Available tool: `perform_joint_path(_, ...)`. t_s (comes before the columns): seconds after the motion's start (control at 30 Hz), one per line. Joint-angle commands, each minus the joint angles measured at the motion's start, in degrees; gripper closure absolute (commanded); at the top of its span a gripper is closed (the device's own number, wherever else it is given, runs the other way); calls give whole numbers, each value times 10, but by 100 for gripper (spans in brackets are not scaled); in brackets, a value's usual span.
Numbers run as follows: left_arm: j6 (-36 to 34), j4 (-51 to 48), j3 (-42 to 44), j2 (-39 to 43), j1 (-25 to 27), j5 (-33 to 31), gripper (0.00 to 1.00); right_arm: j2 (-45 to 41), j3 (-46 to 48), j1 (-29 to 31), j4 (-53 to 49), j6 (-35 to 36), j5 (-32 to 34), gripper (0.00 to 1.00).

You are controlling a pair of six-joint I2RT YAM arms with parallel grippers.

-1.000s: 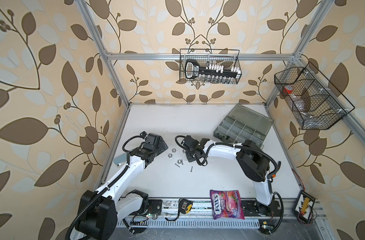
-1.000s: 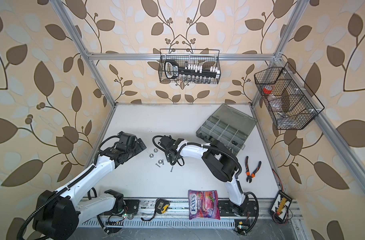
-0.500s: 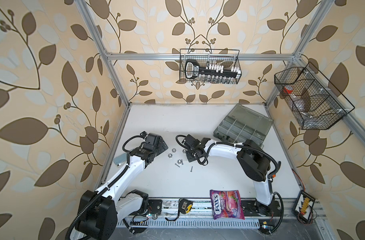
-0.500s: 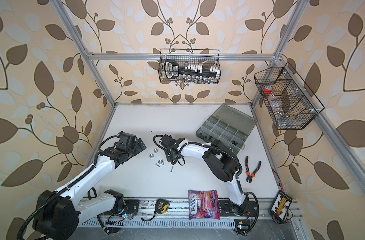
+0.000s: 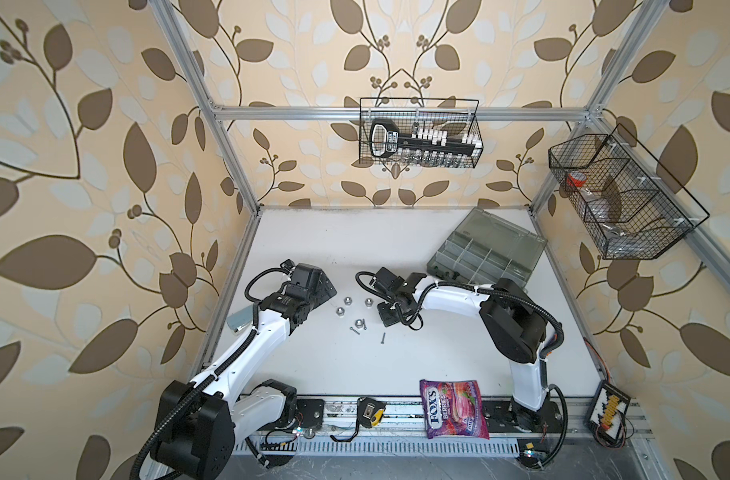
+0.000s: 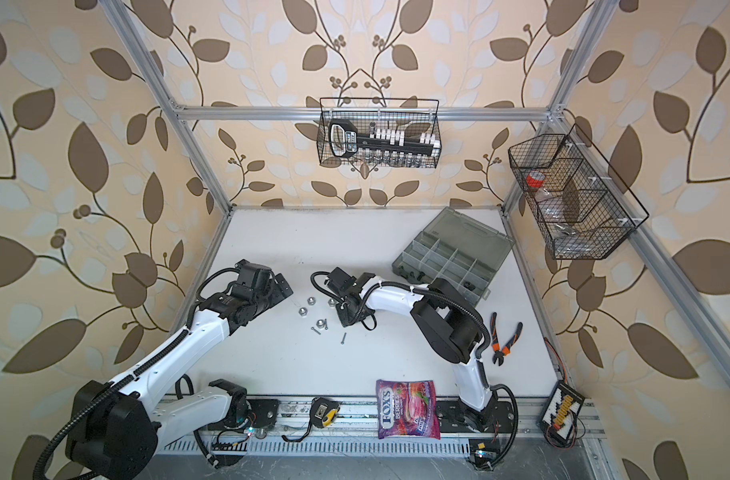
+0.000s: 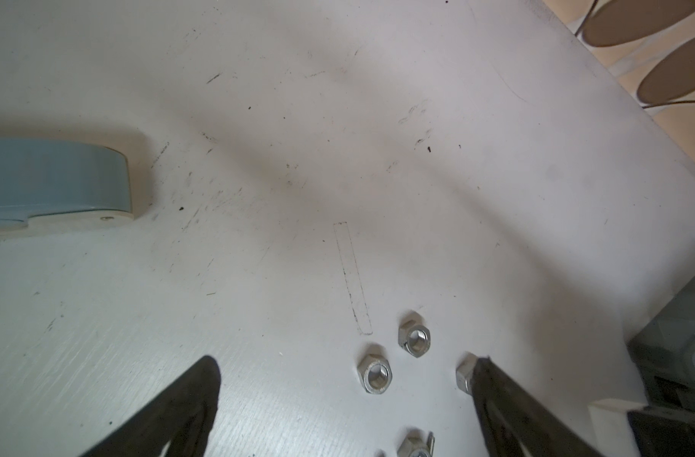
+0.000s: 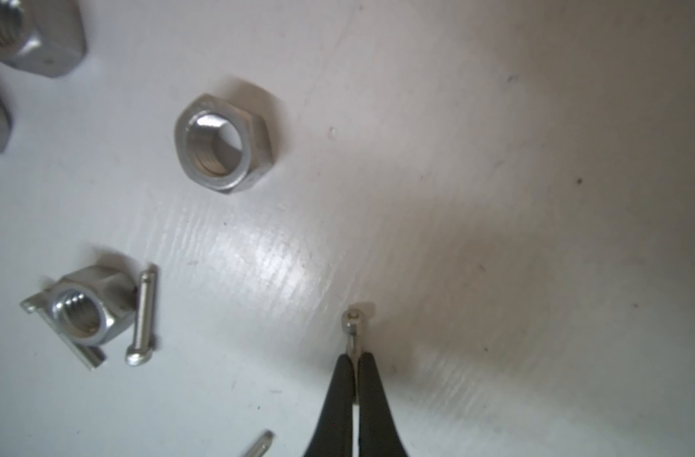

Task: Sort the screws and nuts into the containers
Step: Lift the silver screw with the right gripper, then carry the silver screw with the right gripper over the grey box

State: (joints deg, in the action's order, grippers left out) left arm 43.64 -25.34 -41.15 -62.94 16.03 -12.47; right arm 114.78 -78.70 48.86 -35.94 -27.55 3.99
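Several silver nuts (image 5: 347,300) lie in a loose group at mid-table, with thin screws (image 5: 353,329) beside them. My right gripper (image 8: 353,360) is shut on one thin screw (image 8: 352,332), whose head sticks out past the tips just above the table. More show in the right wrist view: a nut (image 8: 223,144), and another nut (image 8: 86,312) with a screw (image 8: 142,314) beside it. My left gripper (image 7: 343,376) is open and well above the table at the group's left, with nothing between its fingers. The grey organizer box (image 5: 488,253) with its containers stands open at the back right.
Orange-handled pliers (image 6: 506,338) lie right of the right arm. A candy bag (image 5: 454,409) and a tape measure (image 5: 369,417) sit on the front rail. A blue-grey stapler lies by the left wall. Wire baskets (image 5: 419,139) (image 5: 621,199) hang on the walls.
The right gripper's jaws have closed the last bit onto the thin screw. Both arms have stayed almost where they were.
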Motion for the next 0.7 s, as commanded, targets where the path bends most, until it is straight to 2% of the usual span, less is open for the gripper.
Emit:
perform_joint_path(0.0, -8, 5, -22, -7, -4, -9, 1, -29, 11, -10, -32, 10, -2, 100)
perform_joint_path(0.4, -10, 18, -25, -27, -4, 8, 1, -108, 33, -62, -33, 13, 37, 100)
perform_joint_path(0.5, -10, 20, -28, -36, -4, 18, 1, -135, 44, -89, -35, 17, 53, 100)
perform_joint_path(0.67, -12, 22, -32, -44, -4, 29, 1, -182, 70, -166, -33, 25, 84, 100)
